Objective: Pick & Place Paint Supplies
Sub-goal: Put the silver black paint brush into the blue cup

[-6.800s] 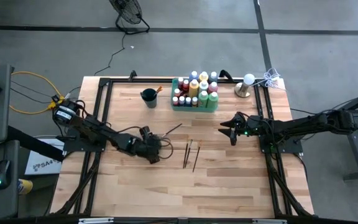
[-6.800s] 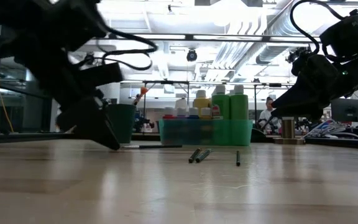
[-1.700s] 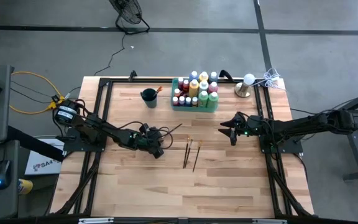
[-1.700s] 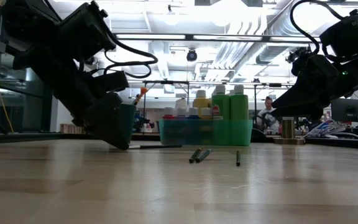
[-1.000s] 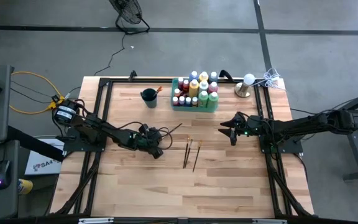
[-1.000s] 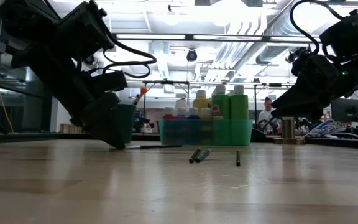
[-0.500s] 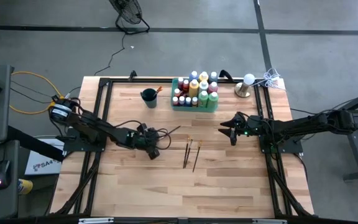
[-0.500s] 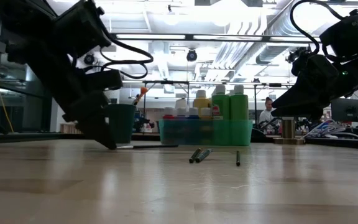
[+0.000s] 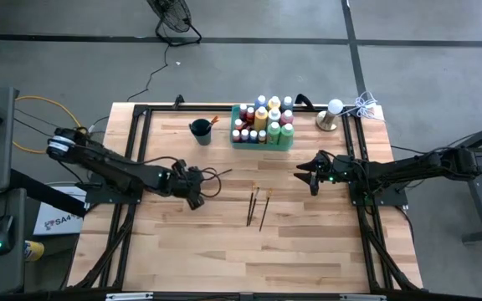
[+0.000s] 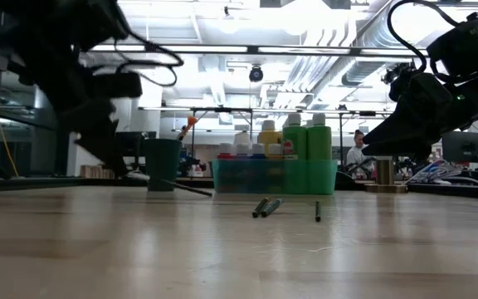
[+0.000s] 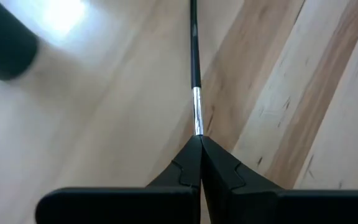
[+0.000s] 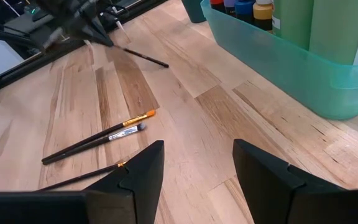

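Observation:
My left gripper (image 9: 194, 189) is at the table's left middle, shut on a thin dark-handled paintbrush (image 9: 217, 175). The brush also shows in the left wrist view (image 11: 194, 68), the low view (image 10: 177, 185) and the right wrist view (image 12: 140, 57). Three more brushes (image 9: 258, 207) lie flat on the table at the middle. Small paint bottles (image 9: 263, 117) stand in the translucent green tray (image 9: 291, 144) at the back. My right gripper (image 9: 310, 178) hovers open and empty right of the middle, and it shows in the right wrist view (image 12: 194, 177). My left gripper pinches the brush at its bristle end, just behind the silver ferrule (image 11: 197, 118), between the very tips of its two fingers (image 11: 213, 163). The fingers come from the table's left, slanting down, in line with the brush. The brush sticks out ahead of them, tilted, its handle end (image 10: 207, 193) low by the table.
A dark round cup (image 9: 200, 130) with a brush in it stands left of the tray. A small metal stand with a white ball (image 9: 331, 114) is at the back right. A black frame (image 9: 141, 150) runs along the table's edges. Bare wood lies toward the near edge.
My left gripper has gone toward the table's left edge and up, now shut on the brush. The brush's held end has risen, so the brush now slants down away from the fingers, drawn a little to the left.

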You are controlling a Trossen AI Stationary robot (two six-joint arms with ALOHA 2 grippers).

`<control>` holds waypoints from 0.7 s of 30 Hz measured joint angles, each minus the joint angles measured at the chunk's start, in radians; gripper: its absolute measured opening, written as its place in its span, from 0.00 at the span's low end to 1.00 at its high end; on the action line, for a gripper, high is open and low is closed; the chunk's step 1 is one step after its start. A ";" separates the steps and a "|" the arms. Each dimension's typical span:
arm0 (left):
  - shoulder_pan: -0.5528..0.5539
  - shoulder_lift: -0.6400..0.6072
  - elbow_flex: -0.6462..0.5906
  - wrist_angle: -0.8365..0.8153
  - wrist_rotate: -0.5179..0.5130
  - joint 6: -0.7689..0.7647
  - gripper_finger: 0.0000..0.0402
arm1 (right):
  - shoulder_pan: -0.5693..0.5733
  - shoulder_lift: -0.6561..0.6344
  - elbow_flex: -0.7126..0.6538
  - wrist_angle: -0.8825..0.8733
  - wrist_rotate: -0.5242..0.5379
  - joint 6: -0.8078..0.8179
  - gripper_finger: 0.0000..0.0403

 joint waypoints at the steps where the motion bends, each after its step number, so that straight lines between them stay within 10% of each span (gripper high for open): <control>1: 0.000 -0.014 0.016 -0.034 -0.004 0.004 0.00 | 0.000 0.000 0.000 0.000 0.000 0.000 0.46; 21: 0.001 -0.061 0.378 -0.461 -0.202 0.159 0.00 | 0.000 0.000 0.000 0.000 0.000 0.000 0.46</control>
